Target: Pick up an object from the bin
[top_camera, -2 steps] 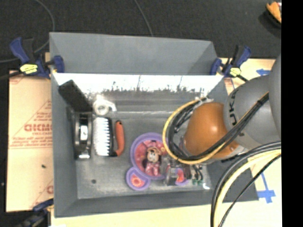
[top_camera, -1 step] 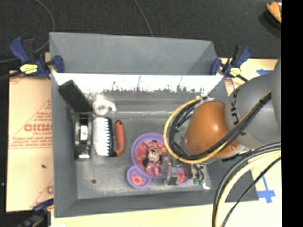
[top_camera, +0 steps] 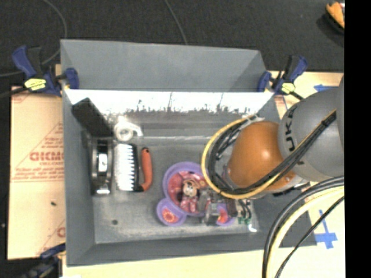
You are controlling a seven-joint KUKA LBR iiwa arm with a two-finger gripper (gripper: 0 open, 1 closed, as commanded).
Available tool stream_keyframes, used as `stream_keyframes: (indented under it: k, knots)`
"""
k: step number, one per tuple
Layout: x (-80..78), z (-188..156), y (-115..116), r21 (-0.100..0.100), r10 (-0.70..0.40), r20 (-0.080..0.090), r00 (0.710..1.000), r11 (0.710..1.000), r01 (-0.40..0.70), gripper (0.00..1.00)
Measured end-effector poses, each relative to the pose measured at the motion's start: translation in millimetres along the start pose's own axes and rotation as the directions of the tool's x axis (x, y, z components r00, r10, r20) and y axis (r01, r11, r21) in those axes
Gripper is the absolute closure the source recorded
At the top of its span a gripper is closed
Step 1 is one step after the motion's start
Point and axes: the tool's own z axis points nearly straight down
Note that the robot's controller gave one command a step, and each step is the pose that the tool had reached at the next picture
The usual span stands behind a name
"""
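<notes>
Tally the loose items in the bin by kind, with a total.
Black block: 1
White tape roll: 1
Black-and-silver device: 1
White-bristled brush, red handle: 1
Purple toy dish: 1
Total: 5

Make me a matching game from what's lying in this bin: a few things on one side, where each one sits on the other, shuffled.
Things
1. black block
2. white-bristled brush
3. purple toy
4. small white roll

Places
A. front middle, beside the arm's orange cover
B. back left corner
C. by the back wall, just right of the black block
D. left side, next to an orange-red handle

Pairs: 1-B, 2-D, 3-A, 4-C
</notes>
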Motion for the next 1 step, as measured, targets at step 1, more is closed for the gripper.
stream_keyframes:
  k: [1]
  knots:
    - [0.9, -10.5, 0.0, 0.000, 0.000, -0.005, 1.000, 1.000, 0.000, 1.00]
